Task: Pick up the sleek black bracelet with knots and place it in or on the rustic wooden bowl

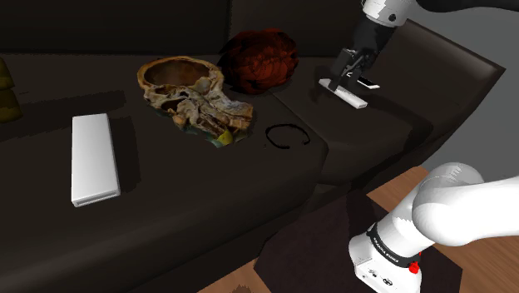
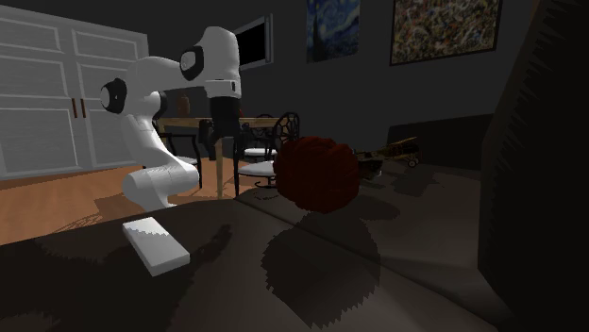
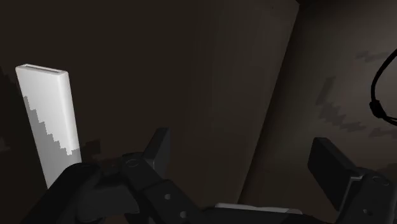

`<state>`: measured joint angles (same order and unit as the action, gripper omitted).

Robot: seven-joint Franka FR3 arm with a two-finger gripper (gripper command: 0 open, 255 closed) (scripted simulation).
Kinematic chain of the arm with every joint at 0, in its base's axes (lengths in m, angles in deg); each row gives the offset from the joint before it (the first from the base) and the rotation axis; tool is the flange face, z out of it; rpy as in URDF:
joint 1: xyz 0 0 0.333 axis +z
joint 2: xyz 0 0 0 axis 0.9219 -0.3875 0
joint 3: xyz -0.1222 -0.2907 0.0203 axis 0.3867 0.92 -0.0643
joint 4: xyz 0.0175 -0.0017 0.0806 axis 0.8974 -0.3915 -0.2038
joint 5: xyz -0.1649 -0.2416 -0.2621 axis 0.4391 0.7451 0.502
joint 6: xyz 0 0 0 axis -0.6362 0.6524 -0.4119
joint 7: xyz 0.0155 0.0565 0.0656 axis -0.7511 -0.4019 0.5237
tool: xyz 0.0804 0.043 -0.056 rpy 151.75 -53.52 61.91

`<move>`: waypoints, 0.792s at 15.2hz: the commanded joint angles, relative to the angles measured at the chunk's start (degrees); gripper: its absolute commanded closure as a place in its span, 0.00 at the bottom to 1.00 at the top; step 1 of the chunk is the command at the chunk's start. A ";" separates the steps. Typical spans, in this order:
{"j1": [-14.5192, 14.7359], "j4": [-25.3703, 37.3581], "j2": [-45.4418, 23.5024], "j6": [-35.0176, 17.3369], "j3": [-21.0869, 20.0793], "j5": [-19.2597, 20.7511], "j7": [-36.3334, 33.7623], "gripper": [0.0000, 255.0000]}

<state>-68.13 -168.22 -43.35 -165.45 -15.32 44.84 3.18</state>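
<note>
The thin black bracelet [image 1: 287,135] lies flat on the dark sofa seat, close to the seam between two cushions; in the wrist view it is a black loop [image 3: 382,89] off to one side of the fingers. A brown hollow bowl [image 1: 176,77] with a ragged tan mass against it sits further along the seat, toward the shoulder view's left. My gripper [image 1: 348,76] hangs over the next seat cushion, up and to the right of the bracelet. It is open [image 3: 245,156] with nothing between its fingers [image 3: 159,149]. The arm and black hand [image 2: 226,132] stand in the second exterior view's left background.
A small white bar [image 1: 344,93] [image 3: 51,127] lies on the right-hand seat cushion under the hand. A dark red lumpy ball [image 1: 262,60] [image 2: 316,174] rests against the backrest. A larger white slab [image 1: 93,158] lies at the seat's left. Chairs [image 2: 264,151] stand behind.
</note>
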 commanded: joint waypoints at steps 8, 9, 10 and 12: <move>2.45 -3.20 -2.34 -1.63 -5.69 -8.65 -10.63 0.00; 2.84 -3.44 -2.91 -2.03 -6.51 -9.93 -12.13 0.00; 3.23 -3.64 -3.53 -2.47 -7.33 -11.22 -13.61 0.00; 3.86 -3.83 -4.69 -3.29 -8.73 -13.38 -16.02 0.00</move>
<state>-64.53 -171.66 -47.55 -168.16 -23.54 32.54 -11.77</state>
